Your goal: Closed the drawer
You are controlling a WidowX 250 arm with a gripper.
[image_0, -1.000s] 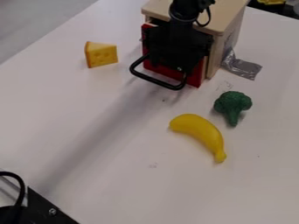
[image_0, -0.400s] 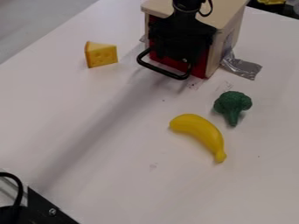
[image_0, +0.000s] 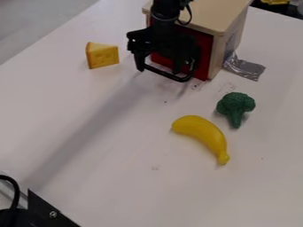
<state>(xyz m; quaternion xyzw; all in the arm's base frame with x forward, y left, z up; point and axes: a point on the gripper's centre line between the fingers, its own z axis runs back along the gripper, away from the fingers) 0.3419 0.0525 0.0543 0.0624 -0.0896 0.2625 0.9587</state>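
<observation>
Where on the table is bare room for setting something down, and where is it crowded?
In view, the widest bare patch of the table lies below the cheese, left of the banana. Another lies below the broccoli, right of the banana. It is crowded at the box, where the gripper hangs before the red drawer front, with silver tape beside.

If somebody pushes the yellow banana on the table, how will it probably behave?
The banana looks smooth, so it would probably slide easily. Its curve lies flat on the table, so it may swivel rather than roll. It looks like moulded toy food, so probably stiff and light.
</observation>
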